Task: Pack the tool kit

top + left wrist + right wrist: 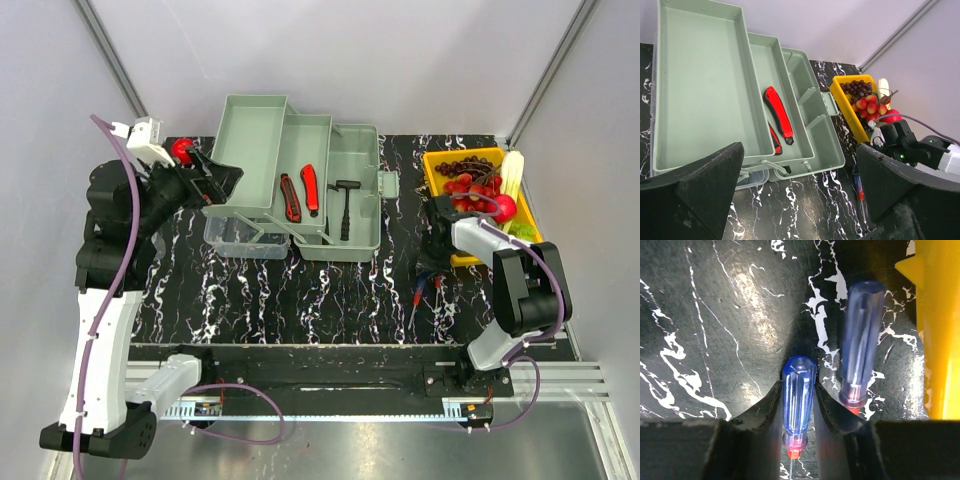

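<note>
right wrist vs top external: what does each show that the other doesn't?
Right wrist only: the grip up close. The right hand is closed on a blue-handled screwdriver, touching both sides of its handle, and a second screwdriver lies loose beside it. Top external only: the open toolbox, with two red-and-black cutters and a black hammer in its trays, and the fruit. Both: yellow tray, black marbled table.

Black table [300,300], white marble veining. Pale green toolbox [358,162] stood open at back centre, trays fanned out. Yellow tray [460,153] sat at right side. Blue-handled screwdriver [799,390] lay flat near tray. Second screwdriver [862,340] lay alongside, apart, closer to tray. That made 2 loose tools.
</note>
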Controlling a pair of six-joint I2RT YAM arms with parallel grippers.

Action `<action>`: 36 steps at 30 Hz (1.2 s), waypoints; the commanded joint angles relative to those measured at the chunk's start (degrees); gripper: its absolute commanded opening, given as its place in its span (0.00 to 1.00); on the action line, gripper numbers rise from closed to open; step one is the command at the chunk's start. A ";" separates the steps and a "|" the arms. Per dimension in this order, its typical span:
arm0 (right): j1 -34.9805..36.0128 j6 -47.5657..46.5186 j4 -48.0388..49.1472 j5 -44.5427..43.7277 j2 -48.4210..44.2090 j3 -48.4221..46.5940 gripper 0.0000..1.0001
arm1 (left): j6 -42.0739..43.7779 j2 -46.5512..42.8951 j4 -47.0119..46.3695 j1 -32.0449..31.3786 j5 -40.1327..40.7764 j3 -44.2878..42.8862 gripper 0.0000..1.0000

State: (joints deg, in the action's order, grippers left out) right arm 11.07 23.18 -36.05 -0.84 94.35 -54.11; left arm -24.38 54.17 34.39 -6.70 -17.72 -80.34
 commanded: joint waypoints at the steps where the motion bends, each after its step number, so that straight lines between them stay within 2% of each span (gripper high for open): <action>1: -0.17 1.17 2.30 0.66 -5.74 -0.47 0.00 | 1.44 -0.56 -3.10 -0.95 -4.95 -0.18 0.99; 5: -0.17 1.43 2.92 2.86 -13.29 -2.58 0.00 | 0.74 -0.91 -6.70 -1.82 -10.57 1.93 0.99; 10: -0.17 4.15 -1.82 -3.02 -21.12 -9.60 0.00 | -1.19 -0.47 -11.71 -3.14 -16.56 3.52 0.99; 14: -0.17 4.16 -2.88 -2.51 -25.08 -16.54 0.00 | -2.16 0.14 -14.61 -4.20 -20.16 4.40 0.99; 16: -0.17 3.46 -2.36 0.65 -26.05 -19.53 0.00 | -2.86 0.49 -15.75 -5.25 -20.87 4.83 0.99; 20: 0.18 2.75 -0.87 14.96 -25.97 -24.55 0.00 | -7.77 1.99 -20.93 -7.79 -21.74 7.73 0.99; 23: 2.46 4.59 4.13 21.91 -26.58 -24.91 0.00 | -10.33 4.00 -25.06 -13.23 -21.14 9.58 0.99; 26: 7.81 6.79 10.89 23.95 -27.02 -24.47 0.00 | -11.04 7.78 -26.83 -19.38 -20.08 8.71 0.99; 28: 11.94 8.36 14.94 24.57 -26.93 -23.94 0.00 | -10.60 11.29 -25.61 -23.08 -19.55 6.87 0.99; 32: 14.41 13.72 24.17 27.46 -27.20 -20.61 0.00 | -9.11 17.54 -19.90 -26.69 -16.47 1.94 0.98; 35: 15.29 15.31 27.61 28.70 -27.20 -19.46 0.00 | -8.58 18.86 -19.89 -28.01 -16.56 0.80 0.92; 36: 15.47 15.58 27.88 28.79 -27.11 -19.20 0.00 | -8.32 18.95 -20.06 -28.45 -16.48 0.53 0.85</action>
State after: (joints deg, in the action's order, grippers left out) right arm 25.85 34.68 -17.26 24.60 68.36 -74.30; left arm -33.67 73.69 15.46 -33.95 -35.59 -75.59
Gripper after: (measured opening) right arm 0.314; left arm 0.934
